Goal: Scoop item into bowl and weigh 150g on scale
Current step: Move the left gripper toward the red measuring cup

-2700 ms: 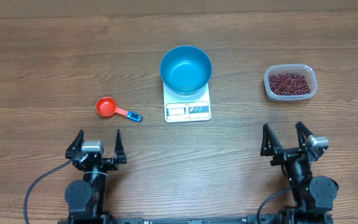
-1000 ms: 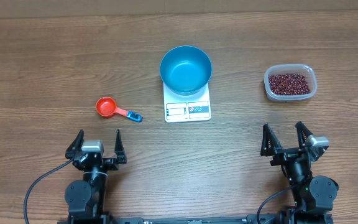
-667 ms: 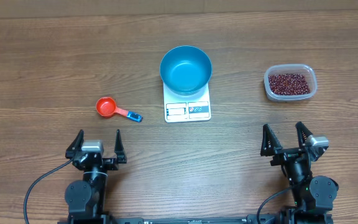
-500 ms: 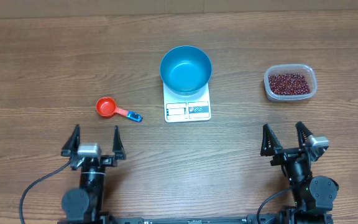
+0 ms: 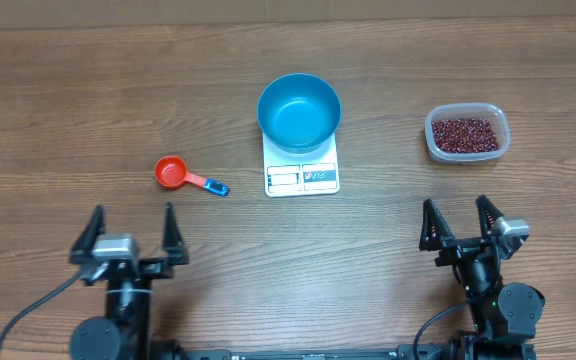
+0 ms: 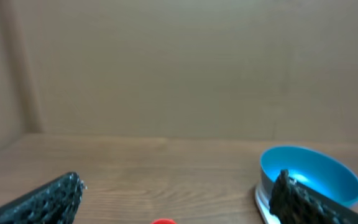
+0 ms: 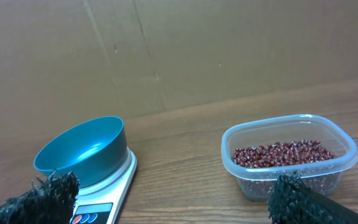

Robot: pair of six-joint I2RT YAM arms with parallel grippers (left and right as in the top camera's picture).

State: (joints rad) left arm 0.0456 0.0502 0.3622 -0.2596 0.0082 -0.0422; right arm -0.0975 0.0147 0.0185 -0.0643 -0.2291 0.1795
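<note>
The bowl sits on the scale, with beans to its right. The left pincer and right pincer gape apart, empty.

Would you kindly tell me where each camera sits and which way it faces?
Overhead: above the table, looking straight down; left gripper and right gripper show, open.
Left wrist: low, facing forward; its right finger partly hides the blue bowl.
Right wrist: low, facing forward; its fingers frame the scale and bean tub.
Shared: both wrist views show the blue bowl.
</note>
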